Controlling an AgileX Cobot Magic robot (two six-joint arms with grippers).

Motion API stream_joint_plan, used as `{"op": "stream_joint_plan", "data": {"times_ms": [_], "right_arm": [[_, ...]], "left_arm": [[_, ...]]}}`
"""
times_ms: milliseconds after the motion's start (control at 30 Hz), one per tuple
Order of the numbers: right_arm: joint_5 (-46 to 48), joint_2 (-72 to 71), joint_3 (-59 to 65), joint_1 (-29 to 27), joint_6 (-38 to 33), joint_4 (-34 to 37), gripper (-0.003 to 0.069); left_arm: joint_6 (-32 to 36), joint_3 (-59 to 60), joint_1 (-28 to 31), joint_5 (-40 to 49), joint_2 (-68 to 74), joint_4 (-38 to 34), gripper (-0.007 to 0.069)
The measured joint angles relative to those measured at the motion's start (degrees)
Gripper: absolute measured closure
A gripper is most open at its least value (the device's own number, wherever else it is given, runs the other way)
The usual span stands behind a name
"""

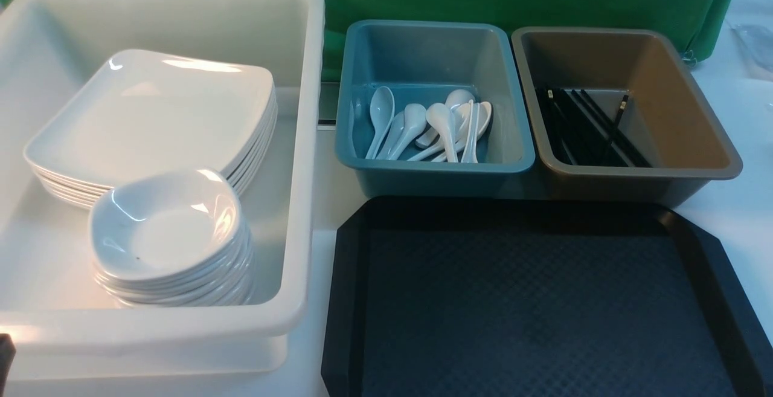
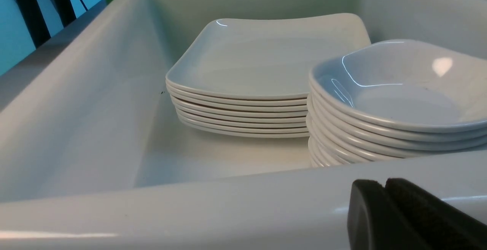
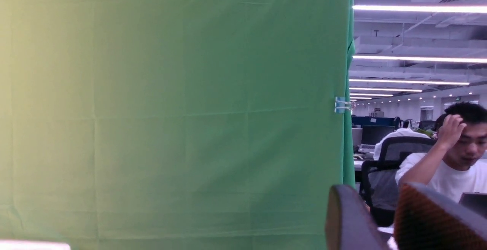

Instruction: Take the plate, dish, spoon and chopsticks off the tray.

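We see the white tub (image 1: 290,143) filling the 9 o'clock half of the front view. The black tray (image 1: 543,300) lies at 5 o'clock with nothing on its diamond-textured floor. Behind it the teal tub (image 1: 435,167) stands at 12 o'clock and the brown tub (image 1: 712,155) at 2 o'clock.

Inside the white tub, the square plates (image 1: 151,107) form one stack toward its far side. The stack of small dishes (image 1: 169,228) rests just beside it, nearer us. The white soup spoons (image 1: 435,125) lie heaped in the teal tub, and the black chopsticks (image 1: 592,125) lie along the brown tub's floor.

We judge the clearing done, since every task item sits in a tub. What remains is to draw both arms clear without clipping a tub wall.

The left end effector (image 2: 384,204) hangs just outside the white tub's near rim, its pads pressed together on nothing. The right end effector (image 3: 380,219) points at the green backdrop (image 3: 171,109). A gap shows between its fingers and nothing sits in it. We would lift each arm straight up first, then retreat.
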Motion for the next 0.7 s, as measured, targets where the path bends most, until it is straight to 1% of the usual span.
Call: {"op": "stream_joint_plan", "data": {"times_ms": [67,100,167,267,333,400,500,533,600,633,700], "right_arm": [[0.1,0.0,0.9,0.0,0.0,-1.9,0.0422],[0.6,0.0,2.1,0.0,0.1,-4.3,0.0422],[1.3,0.0,4.4,0.0,0.1,-7.1,0.0422],[1.9,-0.1,10.4,0.0,0.3,-10.5,0.0422],[1.9,-0.1,13.0,-0.1,0.6,-11.5,0.0422],[3.2,-0.3,18.6,-0.1,2.1,-13.6,0.0422],[4.2,-1.1,23.3,-0.1,2.9,-14.4,0.0422],[4.6,-1.9,26.5,-0.1,3.1,-14.7,0.0422],[6.0,-2.9,28.3,-0.1,3.6,-14.9,0.0422],[7.4,-3.7,28.5,-0.1,4.1,-15.0,0.0422],[13.5,-5.0,29.0,-0.1,5.7,-15.0,0.0422]], "left_arm": [[0.0,0.0,0.0,0.0,0.0,0.0,0.0608],[0.0,0.0,0.0,0.0,0.0,0.0,0.0608],[0.0,0.0,0.0,0.0,0.0,0.0,0.0608],[0.0,0.0,0.0,0.0,0.0,0.0,0.0608],[0.0,0.0,0.0,0.0,0.0,0.0,0.0608],[0.0,0.0,0.0,0.1,0.0,0.0,0.0608],[0.0,0.0,0.0,0.2,0.0,0.0,0.0608],[0.0,0.0,0.0,0.2,0.0,0.0,0.0608],[0.0,0.0,0.0,0.2,0.0,0.0,0.0608],[0.0,0.0,0.0,0.2,0.0,0.0,0.0608],[0.0,0.0,0.0,0.2,0.0,0.0,0.0608]]}}
